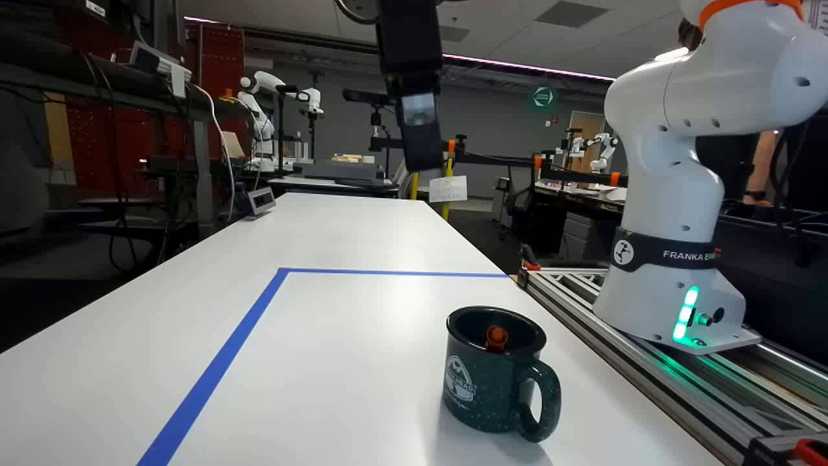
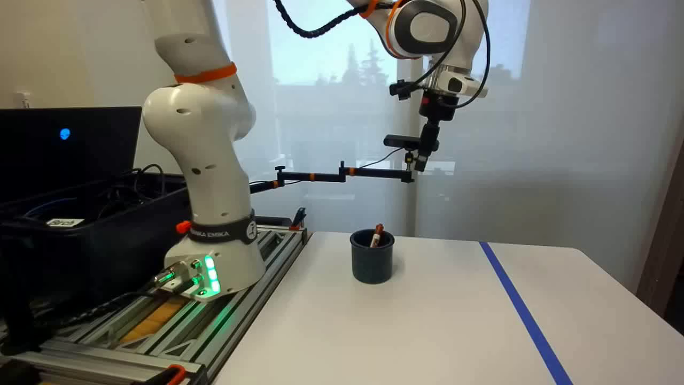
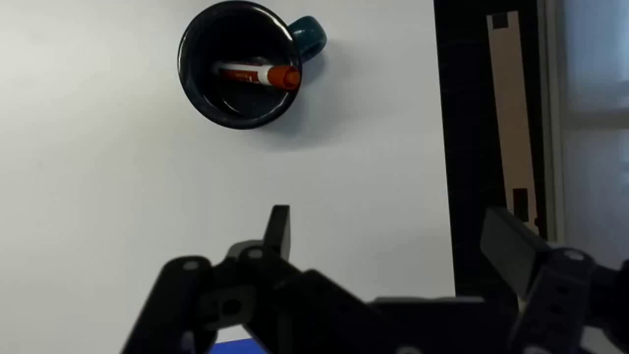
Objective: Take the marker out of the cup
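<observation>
The cup is a dark teal mug standing upright on the white table, also seen in an exterior view and the wrist view. Its handle is hidden in an exterior view. The marker leans inside the cup with its orange-red end at the rim. This end also shows in both exterior views. My gripper is wide open with nothing between its fingers. It hangs high above the table, off to the side of the cup, in both exterior views.
Blue tape marks lines on the white table. The arm's base rail runs along the table edge near the cup. A jointed camera stand reaches out behind the table's far edge.
</observation>
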Motion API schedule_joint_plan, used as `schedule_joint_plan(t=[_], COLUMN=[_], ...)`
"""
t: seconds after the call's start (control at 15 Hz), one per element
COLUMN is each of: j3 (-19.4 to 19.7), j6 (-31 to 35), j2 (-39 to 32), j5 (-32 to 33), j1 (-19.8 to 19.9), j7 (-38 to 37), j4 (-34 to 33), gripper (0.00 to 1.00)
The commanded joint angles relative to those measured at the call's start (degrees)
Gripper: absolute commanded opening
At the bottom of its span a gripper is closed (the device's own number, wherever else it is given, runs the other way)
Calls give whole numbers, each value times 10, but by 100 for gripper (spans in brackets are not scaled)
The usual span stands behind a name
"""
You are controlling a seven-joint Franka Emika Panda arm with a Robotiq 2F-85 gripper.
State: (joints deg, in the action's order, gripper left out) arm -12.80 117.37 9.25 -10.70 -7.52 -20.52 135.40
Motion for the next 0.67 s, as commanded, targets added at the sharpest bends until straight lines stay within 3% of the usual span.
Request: schedule_joint_plan(t=[0.0,0.47,0.6], j3=[6,6,1], j6=[-1,-1,-16], j2=[0,0,0], j5=[1,1,34], j1=[-6,-6,-15], j7=[-1,-1,60], j4=[-1,-1,-8], gripper=[100,100,100])
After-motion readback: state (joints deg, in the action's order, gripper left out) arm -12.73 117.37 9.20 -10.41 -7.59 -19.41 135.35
